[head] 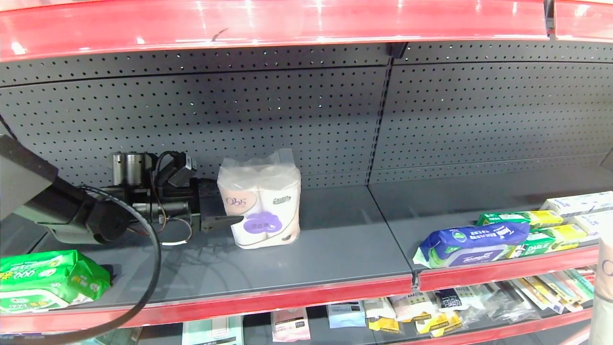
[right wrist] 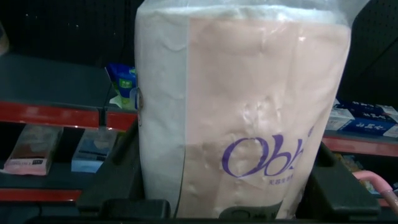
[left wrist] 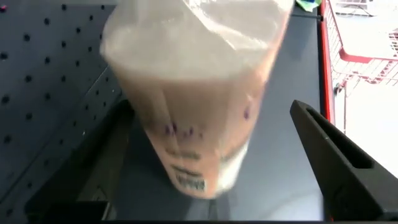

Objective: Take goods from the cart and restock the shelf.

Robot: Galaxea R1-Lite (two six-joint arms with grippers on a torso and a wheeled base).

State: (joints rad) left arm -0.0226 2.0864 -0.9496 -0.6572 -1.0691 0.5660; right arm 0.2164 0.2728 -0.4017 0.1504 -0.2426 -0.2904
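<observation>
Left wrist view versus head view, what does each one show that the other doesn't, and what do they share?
Only the left wrist view: the red cart beyond the shelf's edge, and both jaws of the left gripper, open, either side of the roll pack. Only the head view: a green pack, blue wipes, boxes, a second pack at the right edge, and goods on the lower level. Both: the roll pack upright on the grey shelf, before the pegboard.

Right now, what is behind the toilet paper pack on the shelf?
Behind the toilet paper pack stands the grey pegboard back panel. Whatever lies on the shelf directly behind it is covered.
</observation>
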